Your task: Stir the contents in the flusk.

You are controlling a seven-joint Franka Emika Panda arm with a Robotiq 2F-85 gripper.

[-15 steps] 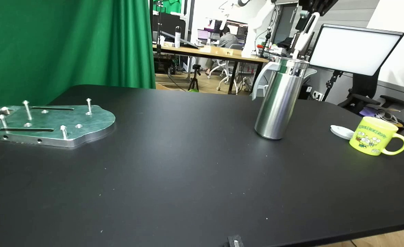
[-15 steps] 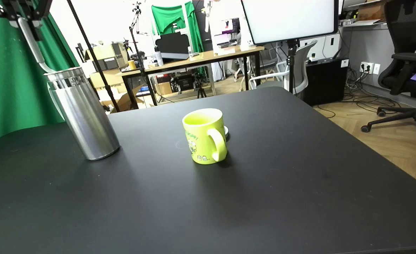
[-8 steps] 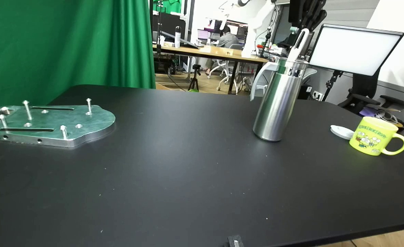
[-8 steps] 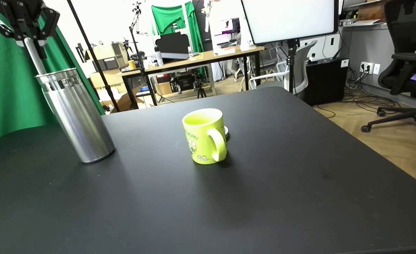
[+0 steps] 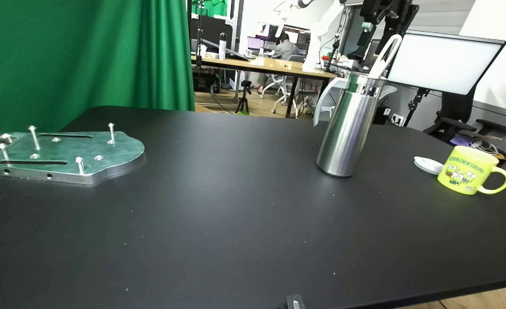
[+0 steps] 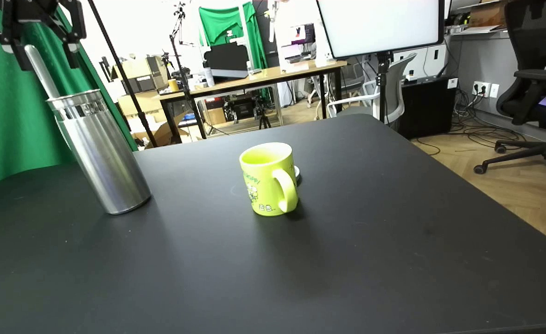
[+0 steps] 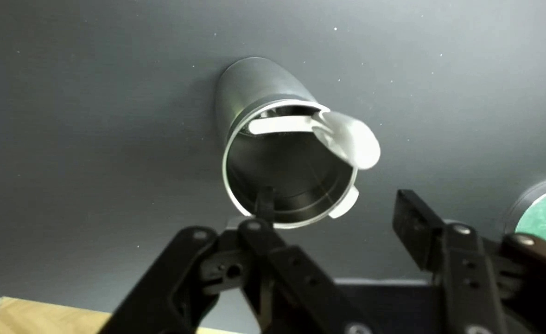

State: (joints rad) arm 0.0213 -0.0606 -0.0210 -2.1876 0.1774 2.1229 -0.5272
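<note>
Standing on the table (image 5: 218, 206), the flask (image 5: 348, 128) has its long axis upright, mouth up, handle (image 5: 327, 92) to the left in an exterior view. Half a second ago the gripper (image 6: 48, 64) had its fingers (image 7: 416, 227) together at the utensil (image 7: 347, 139); now they are spread, the utensil released and leaning in the mouth. The flask's dark inside is hard to make out; both exterior views cut off the gripper's top.

A matte black tabletop (image 5: 218, 223) carries a tall, shiny stainless-steel cylindrical flask (image 5: 348, 128), standing upright; a small yellow-green cartoon-printed mug (image 5: 465, 169) with a flat round white disc (image 5: 427, 165) just beside it; and, at one edge, a thick, green-looking metal plate (image 5: 59, 150) with upright bolts (image 5: 34, 138).
</note>
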